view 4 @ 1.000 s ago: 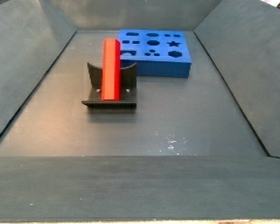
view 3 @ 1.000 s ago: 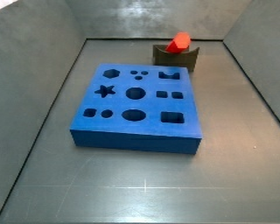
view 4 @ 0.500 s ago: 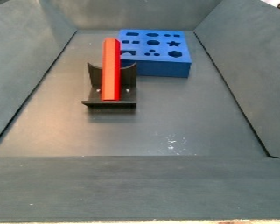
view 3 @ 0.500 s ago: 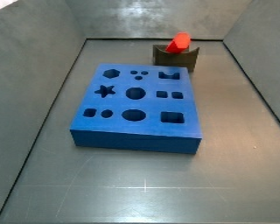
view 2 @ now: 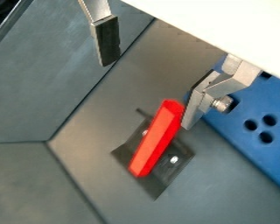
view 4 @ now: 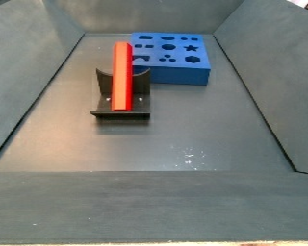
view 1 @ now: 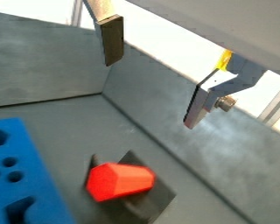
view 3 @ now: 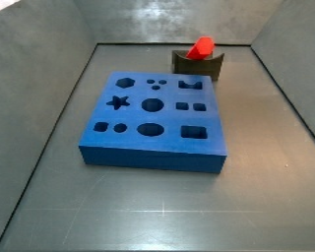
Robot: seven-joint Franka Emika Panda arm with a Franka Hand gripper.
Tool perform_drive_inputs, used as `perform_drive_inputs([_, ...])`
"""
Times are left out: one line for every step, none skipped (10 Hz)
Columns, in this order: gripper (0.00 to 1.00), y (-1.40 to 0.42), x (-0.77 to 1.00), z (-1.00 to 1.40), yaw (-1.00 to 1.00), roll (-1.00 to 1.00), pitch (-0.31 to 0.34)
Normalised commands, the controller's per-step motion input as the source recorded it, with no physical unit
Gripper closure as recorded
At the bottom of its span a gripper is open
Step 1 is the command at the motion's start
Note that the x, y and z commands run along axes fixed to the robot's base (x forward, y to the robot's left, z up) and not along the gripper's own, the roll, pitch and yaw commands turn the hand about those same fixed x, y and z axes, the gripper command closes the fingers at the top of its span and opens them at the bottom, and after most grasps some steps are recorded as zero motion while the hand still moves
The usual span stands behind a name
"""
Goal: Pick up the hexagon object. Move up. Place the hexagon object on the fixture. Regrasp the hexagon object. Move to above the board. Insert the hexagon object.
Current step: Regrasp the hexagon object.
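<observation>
Hexagon object [view 2: 156, 137] on fixture [view 2: 161, 170], well below hand [view 2: 149, 80]; hand wide open, empty.

Hand [view 1: 154, 83] absent from both side views; board [view 1: 20, 179] cut by frame edge beside hexagon object [view 1: 119, 179]; fixture [view 1: 149, 203] mostly visible beneath it.

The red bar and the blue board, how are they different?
The hexagon object is bright red, long and thin; the board is blue, wide and square. The hexagon object leans on the fixture; the board lies flat on the floor. The board has many holes; the hexagon object has none. The gripper touches neither, jaws open.
</observation>
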Motion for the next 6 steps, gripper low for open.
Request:
perform_drive_inputs([0.00, -0.04, 0.10, 0.00, 0.08, 1.00, 0.161])
perform_drive_inputs([0.00, -0.05, 0.10, -0.01, 0.11, 1.00, 0.196])
perform_drive_inputs([0.00, -0.05, 0.11, -0.01, 0.15, 1.00, 0.223])
perform_drive_inputs([0.00, -0.05, 0.11, -0.01, 0.18, 0.92, 0.232])
perform_drive_inputs([0.00, -0.05, 0.12, -0.01, 0.21, 0.74, 0.209])
perform_drive_inputs([0.00, -0.06, 0.12, -0.01, 0.23, 0.51, 0.173])
